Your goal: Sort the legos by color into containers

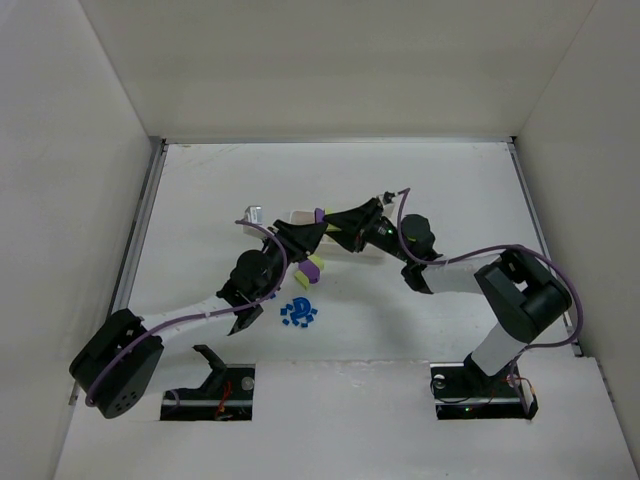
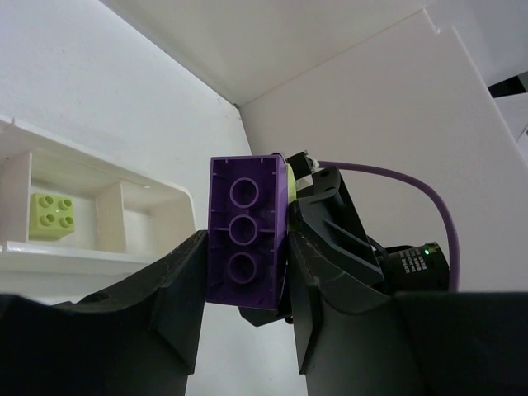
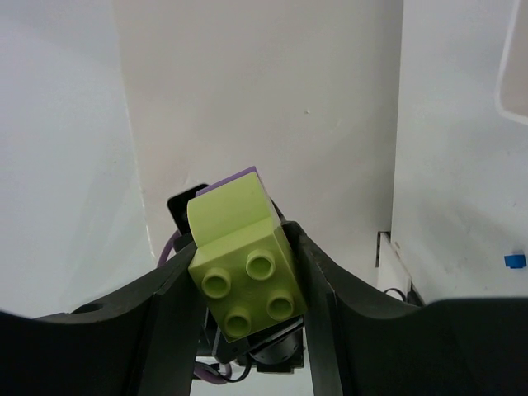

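Observation:
Both grippers hold one two-colour pair above the table's middle. My left gripper point(image 2: 246, 247) is shut on its purple brick point(image 2: 247, 235), seen from its hollow underside. My right gripper point(image 3: 242, 257) is shut on its yellow-green brick point(image 3: 243, 264), studs towards the camera. In the top view the grippers meet nose to nose, left gripper point(image 1: 308, 232), right gripper point(image 1: 334, 226), with the purple brick point(image 1: 318, 215) showing between them. The white tray point(image 2: 148, 196) lies at the table's middle, with a yellow-green brick point(image 2: 49, 216) in one compartment. Another purple and yellow-green pair point(image 1: 311, 269) lies on the table.
A cluster of tiny blue pieces point(image 1: 298, 313) lies on the table near the arms; one blue piece point(image 3: 513, 261) shows in the right wrist view. The tray point(image 1: 252, 214) is mostly hidden behind the arms in the top view. White walls enclose the table.

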Tool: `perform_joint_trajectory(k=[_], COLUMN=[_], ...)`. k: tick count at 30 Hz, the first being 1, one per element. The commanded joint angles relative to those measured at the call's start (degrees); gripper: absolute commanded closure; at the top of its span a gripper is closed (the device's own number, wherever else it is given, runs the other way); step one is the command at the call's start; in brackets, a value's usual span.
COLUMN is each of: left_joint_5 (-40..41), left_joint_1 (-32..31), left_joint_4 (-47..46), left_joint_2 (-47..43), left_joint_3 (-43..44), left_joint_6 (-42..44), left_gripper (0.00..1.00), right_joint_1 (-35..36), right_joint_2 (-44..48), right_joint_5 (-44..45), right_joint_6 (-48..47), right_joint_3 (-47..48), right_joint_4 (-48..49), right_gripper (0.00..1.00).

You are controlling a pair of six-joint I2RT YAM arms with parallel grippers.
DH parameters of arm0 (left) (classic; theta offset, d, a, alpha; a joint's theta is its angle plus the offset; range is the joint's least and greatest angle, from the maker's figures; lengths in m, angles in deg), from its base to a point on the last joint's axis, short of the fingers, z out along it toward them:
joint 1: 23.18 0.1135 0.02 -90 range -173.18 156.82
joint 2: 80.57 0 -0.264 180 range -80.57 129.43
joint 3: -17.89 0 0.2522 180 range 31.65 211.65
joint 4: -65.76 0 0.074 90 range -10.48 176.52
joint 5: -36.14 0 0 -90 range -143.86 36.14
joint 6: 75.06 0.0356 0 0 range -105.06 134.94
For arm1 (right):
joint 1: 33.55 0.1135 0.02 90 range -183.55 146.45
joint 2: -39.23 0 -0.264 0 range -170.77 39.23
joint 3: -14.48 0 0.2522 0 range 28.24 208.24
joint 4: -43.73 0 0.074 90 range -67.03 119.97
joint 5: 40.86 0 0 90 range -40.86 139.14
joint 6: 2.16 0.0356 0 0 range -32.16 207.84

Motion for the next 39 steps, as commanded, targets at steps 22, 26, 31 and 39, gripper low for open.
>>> perform_joint_trajectory(k=[22, 26, 31, 39], left_joint_5=[-0.9, -2.6, -3.8, -2.3], left_joint_1=[5.1, 6.9, 9.4, 10.6], left_joint_4=[3.4, 6.3, 11.6, 21.7], left_joint_2=[-10.8, -7.0, 1.3, 11.7], left_joint_3=[-1.8, 1.4, 7.4, 16.5], left_joint_6=[1.5, 1.8, 2.0, 6.0], left_gripper=[0.83, 0.82, 0.8, 0.77], right_joint_1=[-3.5, -3.6, -3.3, -1.9], right_joint_2=[0.9, 1.3, 4.4, 13.2], right_joint_5=[-2.4, -2.2, -0.3, 6.6], right_joint_6=[-1.7, -4.6, -13.1, -30.0], right_joint_3=[-5.5, -5.5, -5.7, -3.4], right_joint_4=[7.9, 5.2, -3.9, -24.8], right_gripper=[0.75, 0.75, 0.75, 0.75])
